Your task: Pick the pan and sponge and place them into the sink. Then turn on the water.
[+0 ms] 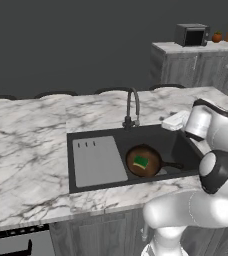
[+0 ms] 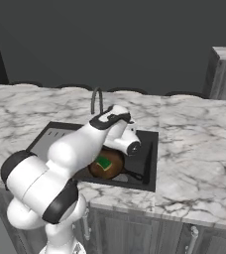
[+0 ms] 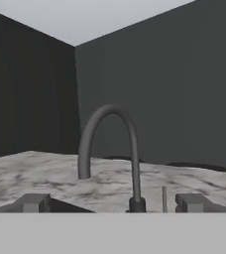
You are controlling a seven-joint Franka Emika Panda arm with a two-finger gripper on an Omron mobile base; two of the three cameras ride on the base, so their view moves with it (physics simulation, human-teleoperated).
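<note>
The pan (image 1: 134, 156) lies in the black sink (image 1: 178, 145), right of the grey drainboard (image 1: 98, 162). The sponge (image 1: 141, 163), green on top, rests inside the pan. Both also appear in the right base view, pan (image 2: 114, 169) and sponge (image 2: 103, 162), partly behind my arm. The dark gooseneck faucet (image 1: 132, 107) stands at the sink's back edge, and no water shows at its spout. My gripper (image 3: 114, 203) is open and holds nothing. It faces the faucet (image 3: 107, 144) at about the height of its base, with a thin lever (image 3: 164, 198) just right of that base.
Marble counter (image 1: 26, 150) surrounds the sink. A second counter at the back right carries a microwave (image 1: 192, 35) and small items. My arm's elbow (image 1: 218, 172) hangs over the sink's right front corner. A dark wall lies behind the counter.
</note>
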